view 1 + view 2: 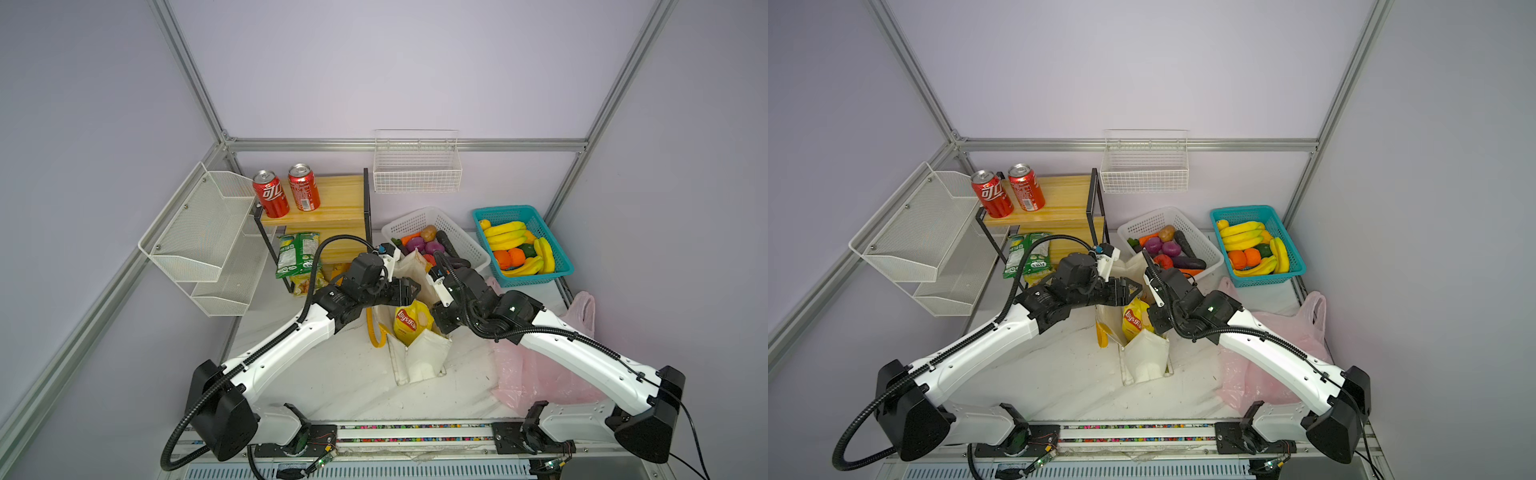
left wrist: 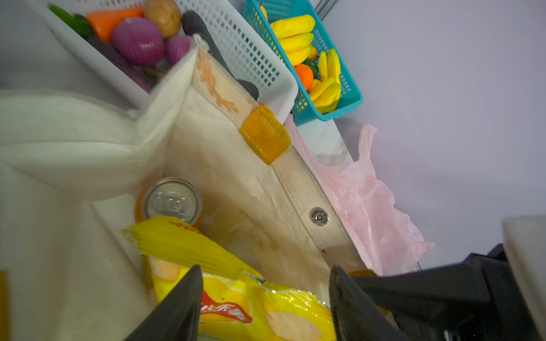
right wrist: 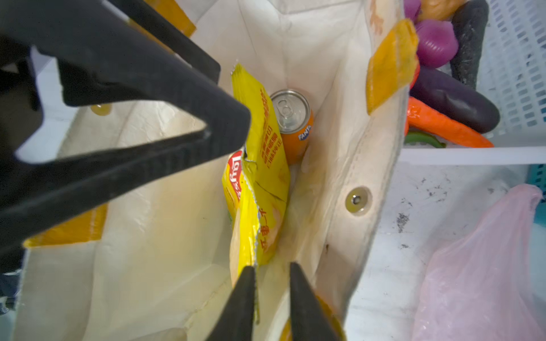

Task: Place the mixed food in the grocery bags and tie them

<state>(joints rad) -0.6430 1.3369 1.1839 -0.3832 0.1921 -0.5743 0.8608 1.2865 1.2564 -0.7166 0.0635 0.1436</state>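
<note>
While left gripper (image 2: 265, 269) hangs jaws wide over the cream canvas tote (image 1: 419, 357), yellow Lay's crisp packet (image 1: 409, 322) and orange Fanta can (image 3: 295, 124) sit inside it, right gripper (image 3: 271, 265) narrowly parted at its rim, pink plastic bag (image 1: 519, 378) crumpled further right.

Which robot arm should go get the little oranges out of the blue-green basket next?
Probably the right. The oranges sit in the teal basket at the back right, nearer the right gripper, and the pink bag lies under that arm. The left gripper would have to cross over the tote.
</note>
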